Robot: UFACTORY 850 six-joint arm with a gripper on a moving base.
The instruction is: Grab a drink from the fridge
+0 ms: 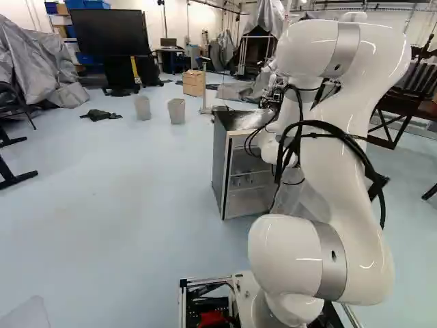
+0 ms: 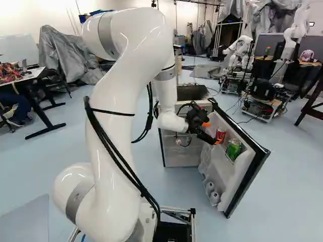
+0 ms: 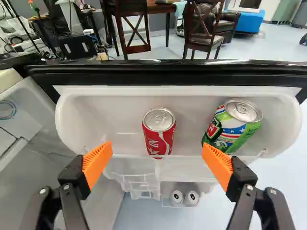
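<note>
Gripper (image 2: 212,133) facing inner side of fridge door (image 3: 163,75), orange-padded fingers spread well apart, red can (image 3: 158,135) in the door's upper shelf, green can (image 3: 232,127) in same door shelf, two round-topped containers (image 3: 177,196) lower on door.

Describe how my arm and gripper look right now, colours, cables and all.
The arm is glossy white with rounded housings and grey bands at the joints. Black cables run along its outside, tied on with thin black straps. The gripper is black, with visible screws and two fingers carrying bright orange, ridged pads.
</note>
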